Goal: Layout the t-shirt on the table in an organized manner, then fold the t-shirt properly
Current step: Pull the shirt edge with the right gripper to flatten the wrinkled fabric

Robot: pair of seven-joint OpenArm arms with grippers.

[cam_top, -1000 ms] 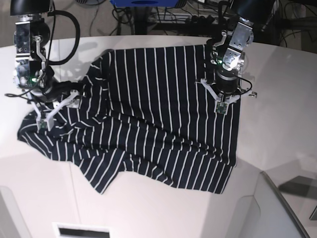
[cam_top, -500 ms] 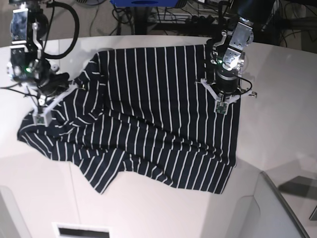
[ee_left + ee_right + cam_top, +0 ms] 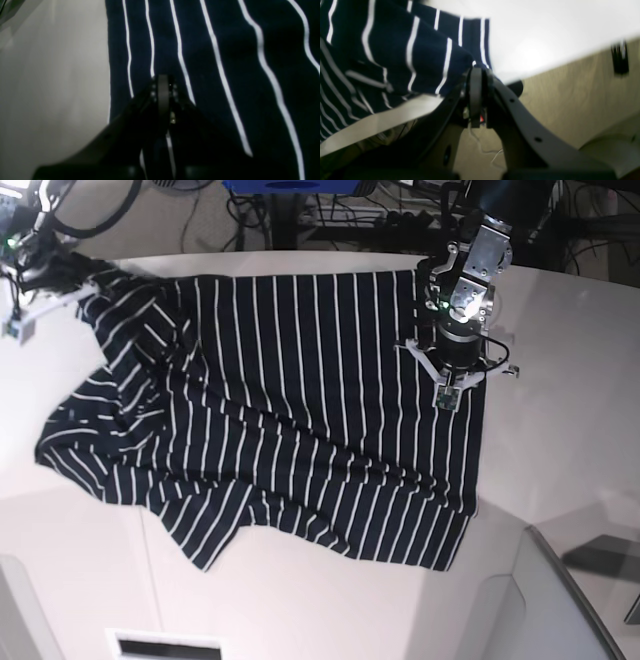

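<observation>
Looking down, we see our closed right gripper (image 3: 476, 75) pinching the t-shirt (image 3: 300, 420) corner at the table (image 3: 560, 430) edge, while our left gripper (image 3: 162, 80), closed, presses its right hem.

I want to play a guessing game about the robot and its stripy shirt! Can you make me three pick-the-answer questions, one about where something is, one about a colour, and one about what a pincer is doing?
1. Where is the left pincer?
A. Over the t-shirt's edge, on the base view's right side
B. Off the table entirely
C. Over the t-shirt's lowest corner

2. What colour are the t-shirt's stripes?
A. Red
B. White
C. Yellow

3. What is the right pincer doing?
A. Hanging open over bare table
B. Shut on the t-shirt
C. Gripping a cable

Answers:
1. A, since the base view shows it down over the cloth by the right-hand edge.
2. B, since thin white lines cross the dark navy cloth in every view.
3. B, since the right wrist view shows its jaws closed with cloth bunched at the tips.
</observation>
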